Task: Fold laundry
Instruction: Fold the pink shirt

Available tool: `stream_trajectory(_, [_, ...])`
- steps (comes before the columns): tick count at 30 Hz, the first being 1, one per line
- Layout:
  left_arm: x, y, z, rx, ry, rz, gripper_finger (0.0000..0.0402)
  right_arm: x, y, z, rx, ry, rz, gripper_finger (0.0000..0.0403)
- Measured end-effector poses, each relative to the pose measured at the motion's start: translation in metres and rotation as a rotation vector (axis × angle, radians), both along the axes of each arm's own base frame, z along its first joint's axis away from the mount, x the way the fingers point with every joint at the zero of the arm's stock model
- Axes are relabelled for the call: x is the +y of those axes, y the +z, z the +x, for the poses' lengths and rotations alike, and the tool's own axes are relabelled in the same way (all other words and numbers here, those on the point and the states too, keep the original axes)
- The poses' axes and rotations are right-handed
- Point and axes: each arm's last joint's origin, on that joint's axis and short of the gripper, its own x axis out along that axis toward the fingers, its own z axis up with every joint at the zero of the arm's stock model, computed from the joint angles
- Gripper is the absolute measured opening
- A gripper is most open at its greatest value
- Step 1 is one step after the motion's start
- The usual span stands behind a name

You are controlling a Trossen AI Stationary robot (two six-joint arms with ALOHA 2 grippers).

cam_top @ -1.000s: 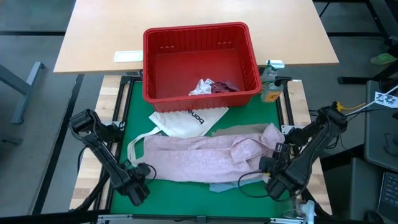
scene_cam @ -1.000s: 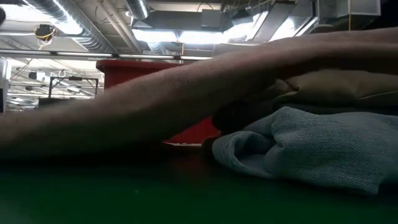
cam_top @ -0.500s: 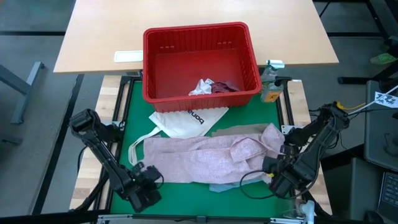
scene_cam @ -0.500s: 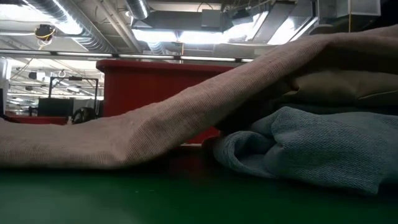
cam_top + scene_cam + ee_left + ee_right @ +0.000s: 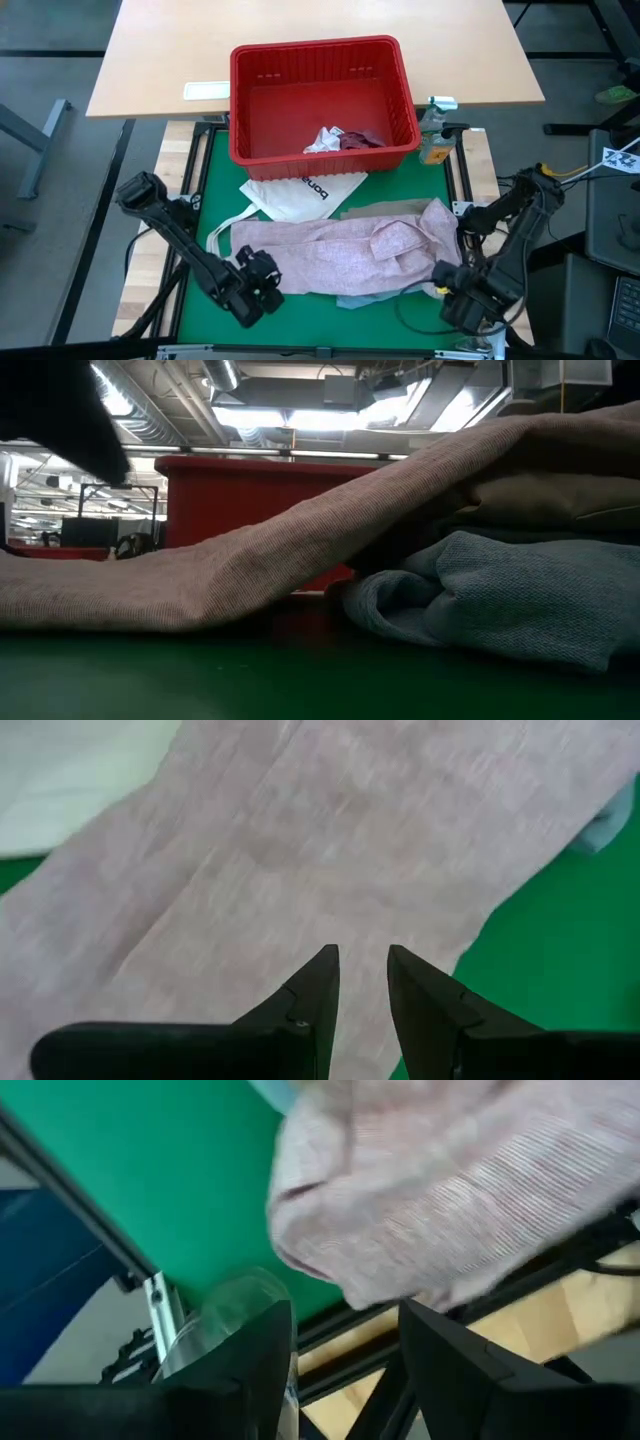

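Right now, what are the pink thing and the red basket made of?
The pink garment looks like soft woven or knitted cloth: matte, mottled, finely ribbed, draping in folds. The red basket looks like hard moulded plastic: smooth, slightly shiny, with slots in its walls.

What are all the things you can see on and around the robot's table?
Mottled pink cloth garment: one, pink, spread across the green mat.
Light blue cloth garment: one, light blue, under the pink one's near edge.
Beige-khaki cloth garment: one, beige, peeking out behind the pink one.
White tote bag with black lettering: one, white, between basket and pink garment.
Red plastic slotted basket: one, red, at the far end of the mat.
Small white and maroon cloth pieces: two, inside the basket.
Green table mat: one, green.
Left gripper: fingers slightly apart over the pink garment.
Right gripper: fingers open, at the pink garment's right end.
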Motion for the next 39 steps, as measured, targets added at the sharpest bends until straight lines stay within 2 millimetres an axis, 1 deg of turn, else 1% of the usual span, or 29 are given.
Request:
stream_trajectory(5, [0.005, 0.002, 0.013, -0.024, -0.046, 0.012, 0.0084, 0.005, -0.001, -0.013, -0.051, -0.061, -0.077, 0.0186])
stream_trajectory(9, [0.011, 0.003, 0.021, -0.025, -0.067, 0.034, 0.0084, 0.008, -0.009, -0.020, -0.079, -0.080, -0.106, 0.0186])
stream_trajectory(14, [0.020, 0.003, 0.028, -0.020, -0.054, 0.047, 0.0084, 0.009, -0.023, -0.019, -0.095, -0.096, -0.108, 0.0186])
stream_trajectory(17, [0.025, 0.003, 0.031, -0.020, -0.037, 0.048, 0.0084, 0.008, -0.030, -0.018, -0.137, -0.093, -0.132, 0.0186])
stream_trajectory(22, [0.031, 0.003, 0.035, -0.019, -0.015, 0.050, 0.0084, 0.006, -0.035, -0.018, -0.175, -0.088, -0.171, 0.0181])
stream_trajectory(24, [0.035, -0.003, 0.036, -0.003, -0.005, 0.061, 0.0084, 0.005, -0.036, -0.018, -0.171, -0.082, -0.178, 0.0163])
stream_trajectory(26, [0.039, -0.016, 0.038, 0.039, 0.004, 0.078, 0.0084, 0.005, -0.036, -0.018, -0.169, -0.059, -0.181, 0.0132])
stream_trajectory(30, [0.043, -0.043, 0.043, 0.138, 0.013, 0.091, 0.0084, 0.005, -0.036, -0.019, -0.136, -0.004, -0.174, 0.0034])
stream_trajectory(31, [0.043, -0.049, 0.045, 0.158, 0.015, 0.088, 0.0084, 0.004, -0.036, -0.020, -0.114, 0.019, -0.176, 0.0018])
stream_trajectory(32, [0.044, -0.055, 0.046, 0.180, 0.016, 0.088, 0.0084, 0.002, -0.036, -0.022, -0.085, 0.032, -0.182, 0.0012])
stream_trajectory(35, [0.048, -0.072, 0.050, 0.240, 0.025, 0.091, 0.0084, -0.003, -0.030, -0.026, 0.001, 0.040, -0.224, 0.0027])
stream_trajectory(37, [0.049, -0.077, 0.051, 0.252, 0.034, 0.107, 0.0084, -0.007, -0.024, -0.029, 0.042, 0.034, -0.260, 0.0028])
stream_trajectory(39, [0.050, -0.081, 0.051, 0.271, 0.037, 0.130, 0.0084, -0.008, -0.020, -0.030, 0.034, 0.037, -0.229, 0.0019])
